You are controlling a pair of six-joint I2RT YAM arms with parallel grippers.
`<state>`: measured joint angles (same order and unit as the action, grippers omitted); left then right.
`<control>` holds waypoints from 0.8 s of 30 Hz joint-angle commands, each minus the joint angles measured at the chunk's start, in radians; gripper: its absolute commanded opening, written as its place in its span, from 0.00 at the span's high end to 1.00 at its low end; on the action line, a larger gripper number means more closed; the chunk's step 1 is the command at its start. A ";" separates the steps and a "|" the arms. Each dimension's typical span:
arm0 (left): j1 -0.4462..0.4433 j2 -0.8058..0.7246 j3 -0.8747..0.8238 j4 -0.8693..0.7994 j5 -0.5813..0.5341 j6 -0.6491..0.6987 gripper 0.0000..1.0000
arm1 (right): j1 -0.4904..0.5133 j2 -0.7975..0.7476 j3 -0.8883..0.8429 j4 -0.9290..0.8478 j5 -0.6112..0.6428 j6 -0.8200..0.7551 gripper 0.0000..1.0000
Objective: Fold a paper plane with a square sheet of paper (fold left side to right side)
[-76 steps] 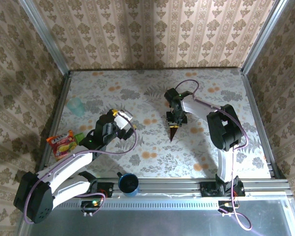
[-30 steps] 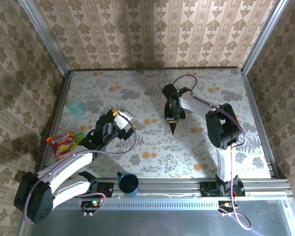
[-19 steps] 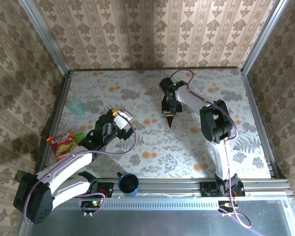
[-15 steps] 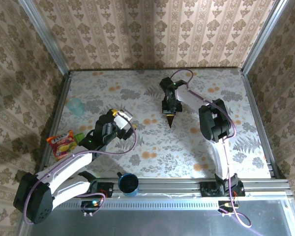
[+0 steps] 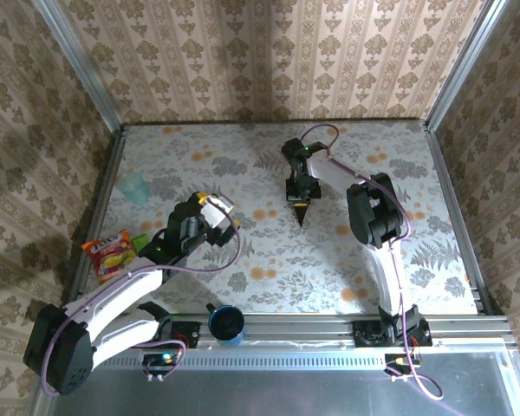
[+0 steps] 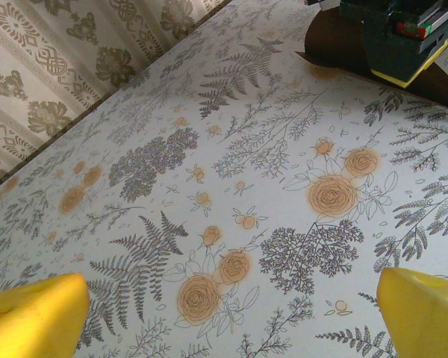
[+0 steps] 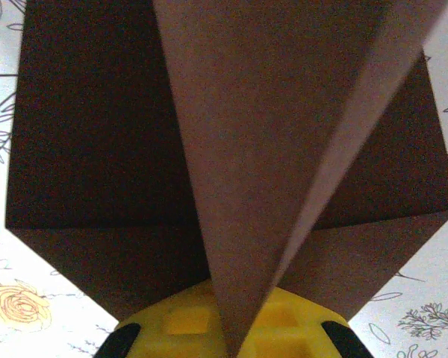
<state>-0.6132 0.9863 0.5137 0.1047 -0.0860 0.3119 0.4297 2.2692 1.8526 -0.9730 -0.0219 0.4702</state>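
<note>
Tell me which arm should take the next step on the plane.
Right. The right gripper is shut on the plane, pinching its ridge. The left gripper is open, holds nothing, and stands well apart from the plane, so it would have to reach over first.

**Even light above, soft focus up close**

The top view is bright, even and sharp; the arms (image 5: 121, 295) cast soft shadows on the tabletop (image 5: 269, 256). The right wrist view shows the paper plane (image 7: 231, 149) dim and slightly blurred. The left hand (image 6: 224, 321) shows its yellow fingertips (image 6: 30, 317) out of focus.
</note>
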 commanded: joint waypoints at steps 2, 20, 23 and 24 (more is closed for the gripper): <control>0.006 -0.008 0.020 -0.005 0.012 0.019 0.00 | -0.003 0.034 0.008 -0.022 -0.009 0.000 0.92; 0.006 -0.017 0.019 -0.007 0.006 0.024 0.00 | -0.004 0.028 -0.075 0.048 -0.009 0.031 0.78; 0.006 -0.015 0.020 -0.007 0.010 0.023 0.00 | -0.003 0.020 -0.085 0.053 0.003 0.035 0.73; 0.006 -0.014 0.020 -0.007 0.010 0.023 0.00 | -0.004 0.017 -0.087 0.053 0.006 0.036 0.71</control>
<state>-0.6132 0.9863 0.5137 0.1047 -0.0834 0.3122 0.4297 2.2681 1.8069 -0.9176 -0.0334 0.4919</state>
